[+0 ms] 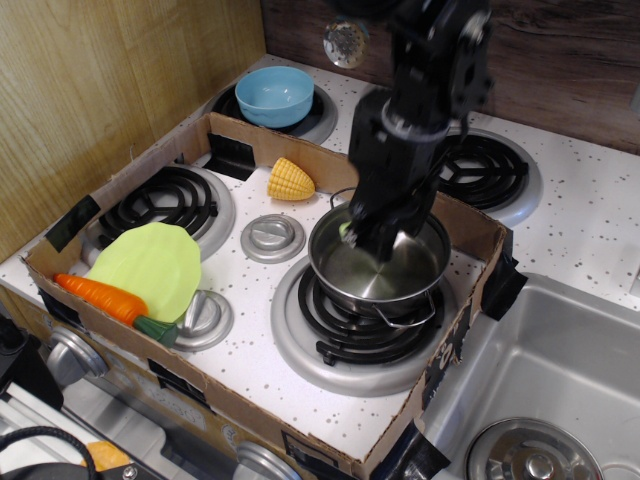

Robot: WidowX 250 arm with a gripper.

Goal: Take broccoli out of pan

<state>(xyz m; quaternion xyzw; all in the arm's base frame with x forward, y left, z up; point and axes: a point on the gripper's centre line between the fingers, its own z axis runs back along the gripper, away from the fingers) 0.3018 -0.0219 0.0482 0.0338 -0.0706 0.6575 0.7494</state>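
The shiny steel pan [392,276] stands on the front right burner inside the cardboard tray. Its inside looks bare. My gripper [366,238] hangs over the back middle of the pan, fingers pointing down. It is shut on the broccoli [346,230], of which only a small light green sliver shows at the left of the fingers. The rest of the broccoli is hidden behind the black fingers. The broccoli sits at about rim height, clear of the pan's floor.
A cardboard tray wall [470,215] rings the stove top. A yellow corn piece [290,180], a blue bowl [274,95], a flat green lettuce leaf [150,265] and a carrot [98,296] lie to the left. A sink [560,360] is at the right.
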